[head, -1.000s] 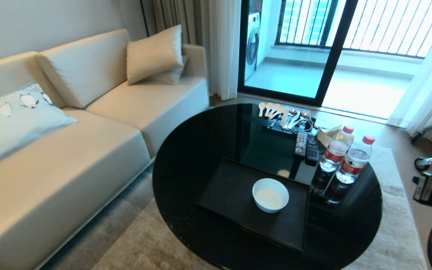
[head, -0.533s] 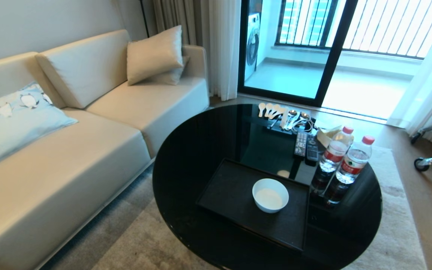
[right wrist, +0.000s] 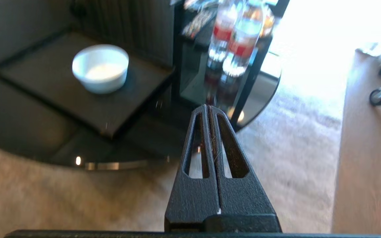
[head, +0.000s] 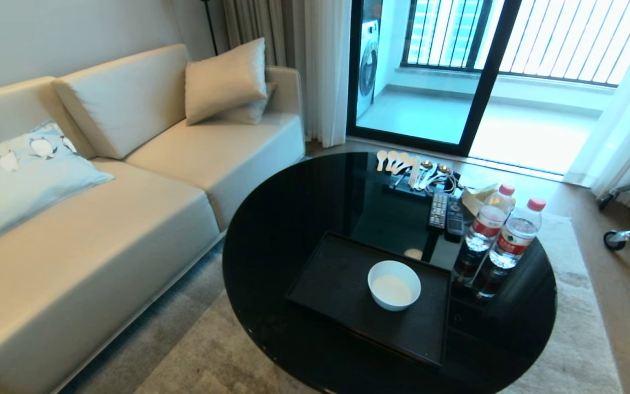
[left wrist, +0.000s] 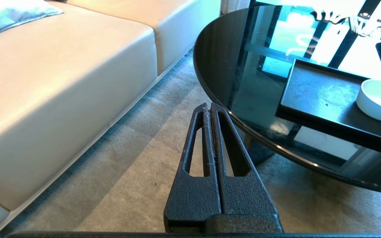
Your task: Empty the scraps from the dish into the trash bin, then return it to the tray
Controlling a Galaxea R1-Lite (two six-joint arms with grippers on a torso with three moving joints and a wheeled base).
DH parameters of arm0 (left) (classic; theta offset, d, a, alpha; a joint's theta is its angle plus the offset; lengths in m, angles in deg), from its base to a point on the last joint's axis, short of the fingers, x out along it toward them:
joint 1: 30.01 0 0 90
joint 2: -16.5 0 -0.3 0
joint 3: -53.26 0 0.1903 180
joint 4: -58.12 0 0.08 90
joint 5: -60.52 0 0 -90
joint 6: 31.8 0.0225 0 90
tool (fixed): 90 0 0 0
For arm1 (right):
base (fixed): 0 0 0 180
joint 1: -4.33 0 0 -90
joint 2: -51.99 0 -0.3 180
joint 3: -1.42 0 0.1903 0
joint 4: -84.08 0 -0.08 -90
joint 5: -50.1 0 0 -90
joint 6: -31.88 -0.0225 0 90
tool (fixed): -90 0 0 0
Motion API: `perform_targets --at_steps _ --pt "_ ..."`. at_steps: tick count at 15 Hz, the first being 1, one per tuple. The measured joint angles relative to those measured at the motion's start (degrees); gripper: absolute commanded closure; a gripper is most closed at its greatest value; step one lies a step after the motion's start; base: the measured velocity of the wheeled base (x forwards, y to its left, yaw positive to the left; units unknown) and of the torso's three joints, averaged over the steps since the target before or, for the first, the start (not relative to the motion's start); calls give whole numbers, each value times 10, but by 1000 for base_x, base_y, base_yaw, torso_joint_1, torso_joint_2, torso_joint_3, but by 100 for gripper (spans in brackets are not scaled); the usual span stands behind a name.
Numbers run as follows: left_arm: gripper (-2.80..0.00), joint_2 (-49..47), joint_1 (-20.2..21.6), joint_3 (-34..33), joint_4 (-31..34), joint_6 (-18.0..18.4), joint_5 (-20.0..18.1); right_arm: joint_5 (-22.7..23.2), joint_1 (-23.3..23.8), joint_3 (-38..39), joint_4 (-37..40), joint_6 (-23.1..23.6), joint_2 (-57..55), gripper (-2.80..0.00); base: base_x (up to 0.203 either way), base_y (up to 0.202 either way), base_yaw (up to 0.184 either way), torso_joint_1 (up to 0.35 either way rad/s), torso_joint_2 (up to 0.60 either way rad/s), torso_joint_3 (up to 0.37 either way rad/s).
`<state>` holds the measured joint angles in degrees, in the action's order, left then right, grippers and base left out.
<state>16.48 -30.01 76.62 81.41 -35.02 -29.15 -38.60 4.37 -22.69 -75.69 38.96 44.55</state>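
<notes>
The dish (head: 394, 285), a small white bowl, stands upright on the black tray (head: 337, 279) on the round black glass table (head: 282, 219). No scraps show inside it. The trash bin is out of view. Neither arm shows in the head view. My left gripper (left wrist: 207, 106) is shut and empty, held above table height over the carpet beside the table's rim, with the dish (left wrist: 379, 99) and tray (left wrist: 316, 89) off to one side. My right gripper (right wrist: 208, 107) is shut and empty, held off the table's near edge, with the dish (right wrist: 100, 68) on the tray (right wrist: 45, 69) beyond it.
Two water bottles (head: 498, 235) stand right of the tray, with remote controls (head: 446, 210) and several spoons (head: 408, 164) behind. A beige sofa (head: 101, 208) lies to the left. A wheeled stand's leg (head: 626, 235) rests on the floor at right.
The right arm, seen at the head view's right edge a second ago, has dropped out of that view. The dish and tray have not moved.
</notes>
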Motion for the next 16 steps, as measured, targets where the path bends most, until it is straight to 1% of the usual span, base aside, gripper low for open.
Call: perform_targets --at_steps 1,2,4,9,16 --pt "0 0 0 0 0 0 0 7 0 1 42 9 25 0 0 0 0 0 0 0" --pt "0 0 0 0 0 0 0 13 -1 2 51 20 43 0 0 0 0 0 0 0" --pt "0 0 0 0 0 0 0 15 -1 6 33 9 62 0 0 0 0 0 0 0" --pt "0 0 0 0 0 0 0 14 -1 7 32 -10 75 0 0 0 0 0 0 0" --pt "0 0 0 0 0 0 0 13 -1 7 31 -7 76 0 0 0 0 0 0 0"
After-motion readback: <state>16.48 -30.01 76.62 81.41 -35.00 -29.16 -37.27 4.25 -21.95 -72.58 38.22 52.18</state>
